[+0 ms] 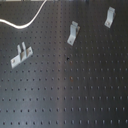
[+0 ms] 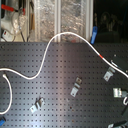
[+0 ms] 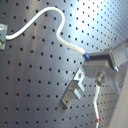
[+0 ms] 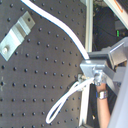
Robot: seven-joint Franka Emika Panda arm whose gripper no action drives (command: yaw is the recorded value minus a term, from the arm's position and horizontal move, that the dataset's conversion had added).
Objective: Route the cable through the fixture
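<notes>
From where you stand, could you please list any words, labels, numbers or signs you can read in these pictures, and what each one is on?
None can be read.
The black board, the metal clips and the white cable show no print in any view.
The cluttered gear behind the board in the second exterior view is too blurred to tell.

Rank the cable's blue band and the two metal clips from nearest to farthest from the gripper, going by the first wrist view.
1. Blue band: on the cable, right at the gripper, which holds the cable there.
2. Nearer metal clip: on the board just beside the gripper, not touching it.
3. Farther metal clip: far across the board, past the cable's curve, partly cut off.
</notes>
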